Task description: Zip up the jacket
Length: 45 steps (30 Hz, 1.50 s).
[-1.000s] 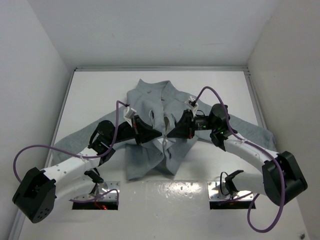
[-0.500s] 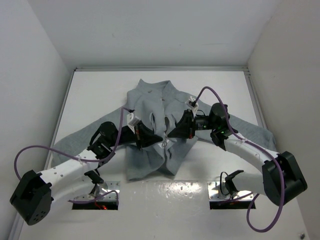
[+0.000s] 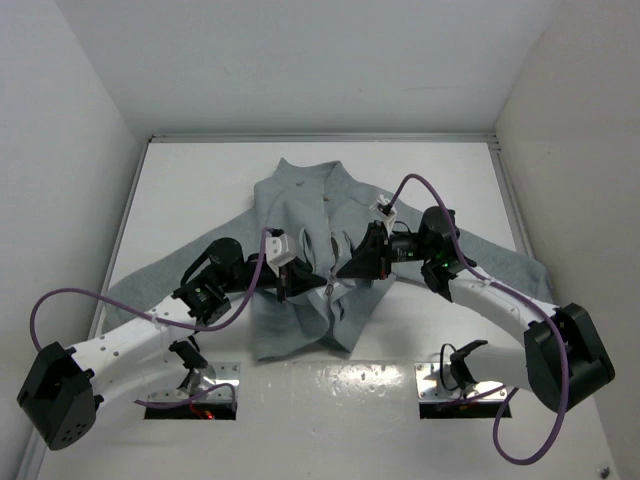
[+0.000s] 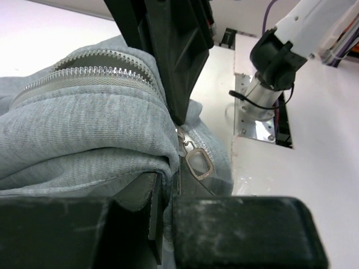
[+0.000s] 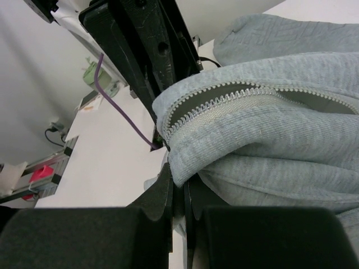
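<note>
The light grey fleece jacket (image 3: pixel 300 210) lies front up on the white table, collar at the far end, sleeves spread left and right. My left gripper (image 3: pixel 303 283) and right gripper (image 3: pixel 343 272) face each other at the front opening, low on the chest. In the left wrist view my left gripper (image 4: pixel 167 180) is shut on a fold of fleece beside the zipper, and the metal zipper pull (image 4: pixel 200 163) hangs just beyond it. In the right wrist view my right gripper (image 5: pixel 182 188) is shut on the opposite fleece edge, under the pale zipper teeth (image 5: pixel 224 106).
White walls close in the table at the left, back and right. Two metal mounting plates (image 3: pixel 205 385) (image 3: pixel 455 385) sit at the near edge by the arm bases. Purple cables (image 3: pixel 60 300) loop beside each arm.
My left gripper has moved a little toward the near edge, still beside the right gripper at the jacket's front. The fabric between them has bunched. The right gripper has hardly moved.
</note>
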{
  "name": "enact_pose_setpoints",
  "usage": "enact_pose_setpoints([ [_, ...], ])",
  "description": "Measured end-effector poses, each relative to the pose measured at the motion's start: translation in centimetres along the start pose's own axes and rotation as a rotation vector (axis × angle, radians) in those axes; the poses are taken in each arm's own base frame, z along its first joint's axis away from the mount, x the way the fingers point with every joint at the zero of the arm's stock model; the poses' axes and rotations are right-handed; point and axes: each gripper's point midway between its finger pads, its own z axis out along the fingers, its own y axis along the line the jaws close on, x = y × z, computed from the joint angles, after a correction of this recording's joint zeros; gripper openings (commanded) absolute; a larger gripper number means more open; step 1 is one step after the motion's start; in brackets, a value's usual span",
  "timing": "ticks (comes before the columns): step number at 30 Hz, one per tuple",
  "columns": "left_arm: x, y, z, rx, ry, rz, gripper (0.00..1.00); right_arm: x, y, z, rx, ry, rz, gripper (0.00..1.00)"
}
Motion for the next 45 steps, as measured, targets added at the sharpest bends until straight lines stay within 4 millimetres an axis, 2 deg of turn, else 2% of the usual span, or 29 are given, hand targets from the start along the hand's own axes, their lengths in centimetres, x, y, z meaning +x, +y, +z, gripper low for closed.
enact_pose_setpoints([
  [7, 0.4, 0.1, 0.0, -0.004, 0.031, 0.033, 0.00, 0.4, 0.4, -0.2, 0.003, -0.003, 0.002, 0.00],
  [8, 0.5, 0.1, 0.0, -0.003, 0.034, 0.039, 0.07, 0.6, 0.5, -0.3, 0.006, -0.004, 0.005, 0.00],
  [9, 0.5, 0.0, 0.0, -0.001, 0.037, 0.042, 0.26, 0.7, 0.6, -0.3, 0.008, -0.005, 0.007, 0.00],
  [11, 0.7, -0.1, -0.1, 0.002, 0.046, 0.060, 0.44, 1.0, 0.7, -0.4, 0.013, -0.008, 0.013, 0.00],
  [12, 1.0, -0.2, -0.3, 0.002, 0.059, 0.059, 0.58, 1.0, 0.9, -0.5, 0.013, -0.011, 0.013, 0.00],
  [13, 1.3, -0.2, -0.4, 0.000, 0.070, 0.064, 0.61, 1.0, 1.0, -0.5, 0.013, -0.014, 0.012, 0.00],
  [15, 1.7, -0.3, -0.9, -0.009, 0.093, 0.069, 0.61, 0.8, 1.4, -0.6, 0.013, -0.025, -0.001, 0.00],
  [18, 1.2, -0.3, -1.9, -0.035, 0.093, 0.133, 0.61, 0.6, 1.6, -0.7, 0.015, -0.038, -0.013, 0.00],
  [20, 0.8, 0.1, -2.4, -0.065, 0.088, 0.184, 0.55, 0.7, 1.6, -0.8, 0.022, -0.043, -0.008, 0.00],
  [22, -0.3, 0.1, -3.2, -0.100, 0.062, 0.254, 0.41, 0.9, 1.5, -0.8, 0.029, -0.046, 0.001, 0.00],
  [23, -0.8, 0.1, -3.4, -0.109, 0.050, 0.285, 0.39, 1.0, 1.5, -0.8, 0.031, -0.047, 0.006, 0.00],
  [26, -2.0, -0.6, -3.8, -0.120, 0.025, 0.420, 0.40, 0.9, 1.3, -0.8, 0.044, -0.055, 0.017, 0.00],
  [30, -2.5, -1.7, -3.7, -0.109, 0.014, 0.598, 0.50, 1.0, 1.3, -0.7, 0.047, -0.056, 0.035, 0.00],
  [31, -2.2, -1.9, -3.6, -0.105, 0.019, 0.653, 0.54, 1.0, 1.3, -0.7, 0.048, -0.057, 0.038, 0.00],
  [35, -0.5, -2.7, -3.1, -0.080, 0.056, 0.816, 0.58, 1.0, 1.3, -0.6, 0.053, -0.061, 0.050, 0.00],
  [39, 1.8, -3.4, -2.5, -0.073, 0.092, 0.975, 0.56, 0.9, 1.3, -0.6, 0.056, -0.063, 0.064, 0.00],
  [45, 5.0, -3.2, -2.3, -0.096, 0.152, 1.165, 0.52, 0.9, 1.4, -0.6, 0.056, -0.065, 0.081, 0.00],
])
